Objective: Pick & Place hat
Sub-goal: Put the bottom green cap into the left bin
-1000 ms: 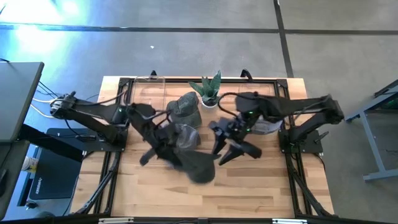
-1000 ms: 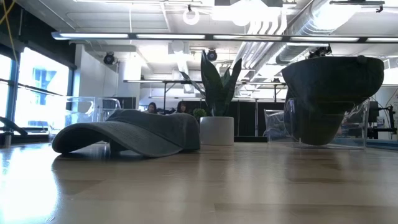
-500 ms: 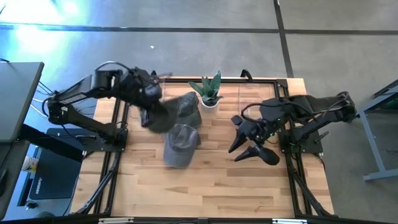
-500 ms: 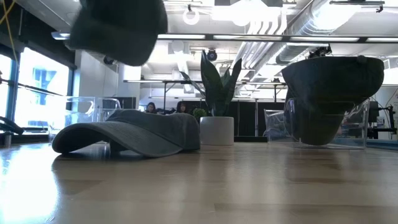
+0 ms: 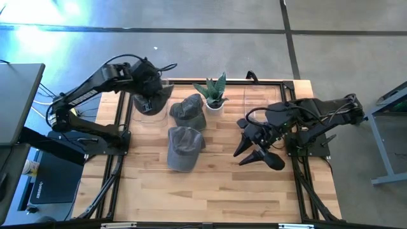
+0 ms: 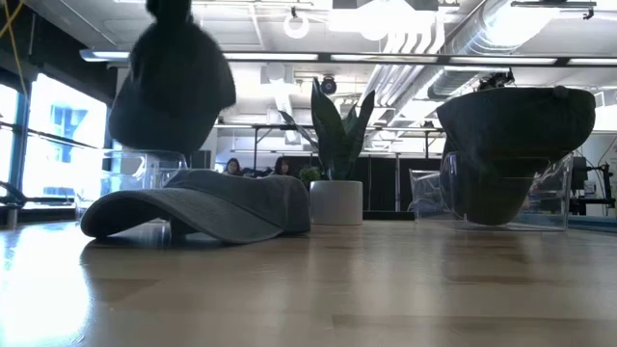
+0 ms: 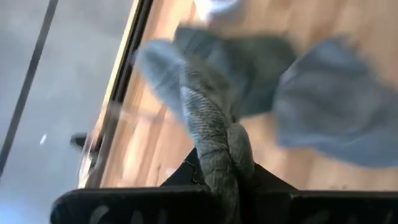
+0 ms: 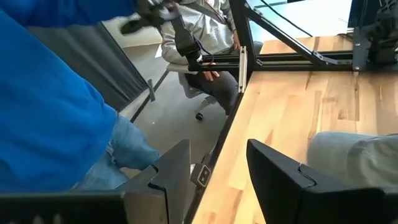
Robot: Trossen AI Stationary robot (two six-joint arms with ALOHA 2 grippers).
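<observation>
Two arms up: left gripper reaches to the table's far-left corner, fingers clamped on a dark hat hanging above a clear stand w/ air under it. Right gripper hovers mid-right, fingers apart, near the table edge. Two grey caps lie center by the plant; front half's open wood.

Potted plant on wooden table; seated person beyond.

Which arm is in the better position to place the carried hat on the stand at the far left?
Left. Its end effector already holds a hat above the left stand; the right end effector is open and empty, far across the table.
</observation>
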